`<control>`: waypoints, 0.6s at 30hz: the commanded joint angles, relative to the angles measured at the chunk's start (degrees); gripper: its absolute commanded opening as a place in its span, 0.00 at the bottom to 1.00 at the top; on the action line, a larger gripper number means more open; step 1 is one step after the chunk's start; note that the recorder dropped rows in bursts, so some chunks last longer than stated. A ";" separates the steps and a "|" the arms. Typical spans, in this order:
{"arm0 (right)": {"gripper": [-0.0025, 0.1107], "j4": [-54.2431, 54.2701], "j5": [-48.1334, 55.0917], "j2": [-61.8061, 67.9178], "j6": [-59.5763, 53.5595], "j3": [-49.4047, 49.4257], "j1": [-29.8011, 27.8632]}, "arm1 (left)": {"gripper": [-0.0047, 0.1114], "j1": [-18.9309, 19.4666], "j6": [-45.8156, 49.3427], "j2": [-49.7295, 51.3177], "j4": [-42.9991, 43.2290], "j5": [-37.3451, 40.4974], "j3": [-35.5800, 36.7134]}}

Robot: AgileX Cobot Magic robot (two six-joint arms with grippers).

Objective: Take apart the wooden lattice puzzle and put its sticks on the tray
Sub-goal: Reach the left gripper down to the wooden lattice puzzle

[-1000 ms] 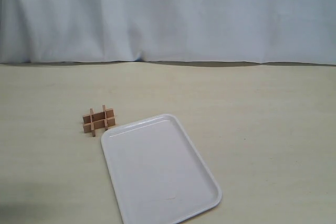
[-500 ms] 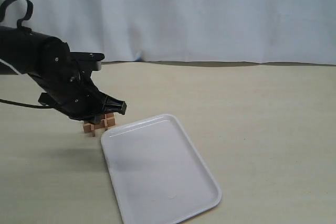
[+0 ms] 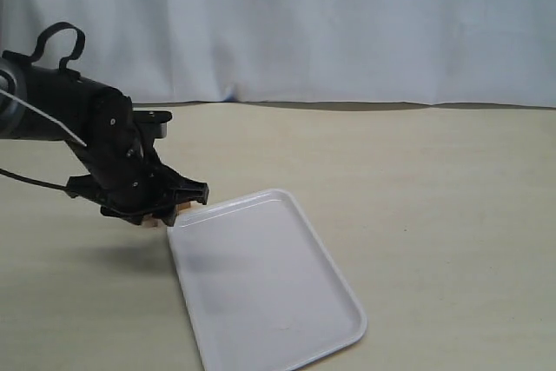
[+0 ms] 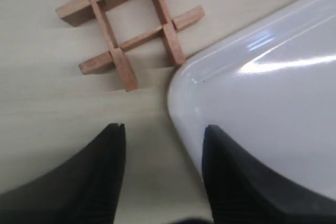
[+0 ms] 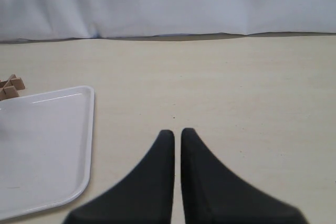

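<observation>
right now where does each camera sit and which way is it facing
Exterior: off the arms, facing across the table to the curtain; shows the left arm, left gripper by the tray corner.
Left wrist: on the left arm, looking down at the puzzle and tray corner; its open fingers show.
Right wrist: on the right arm, low, facing along the table to the curtain; the right gripper shows, shut.
Both wrist views share the tray and puzzle.

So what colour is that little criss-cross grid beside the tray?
Light brown wood; the lattice puzzle shows best in the left wrist view.
</observation>
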 commanded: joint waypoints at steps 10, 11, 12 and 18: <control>0.06 0.21 -0.56 -0.27 0.01 0.05 0.16 | 0.42 -0.11 -17.96 4.16 13.20 -4.54 -0.49; 0.06 0.21 -0.56 -0.27 0.01 0.05 0.16 | 0.42 -0.11 -19.46 4.55 13.89 -4.68 -0.49; 0.06 0.21 -0.56 -0.27 0.01 0.05 0.16 | 0.42 -0.11 -21.10 4.81 15.06 -5.51 -0.49; 0.06 0.21 -0.56 -0.27 0.01 0.05 0.16 | 0.42 -0.11 -22.30 5.57 15.48 -7.34 -0.49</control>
